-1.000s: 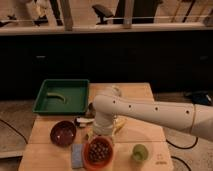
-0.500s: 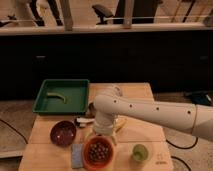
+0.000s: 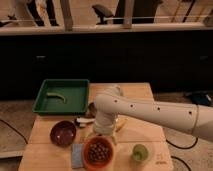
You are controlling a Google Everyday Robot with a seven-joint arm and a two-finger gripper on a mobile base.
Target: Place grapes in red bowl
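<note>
I read the job as essentially done: the grapes (image 3: 98,151) lie inside the red bowl (image 3: 86,149), which sits at the front edge of the wooden table (image 3: 150,138), between the blue sponge (image 3: 77,155) and the green cup (image 3: 140,152). The gripper (image 3: 103,134) hangs just behind the bowl's far rim, its claw spread wide with nothing in it that I can see. The purple bowl (image 3: 63,133) toward the left edge holds nothing I can make out. All that's left, I judge, is lifting the arm clear.

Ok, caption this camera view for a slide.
Grapes lie in the red bowl; open gripper hovers just above it.
</note>
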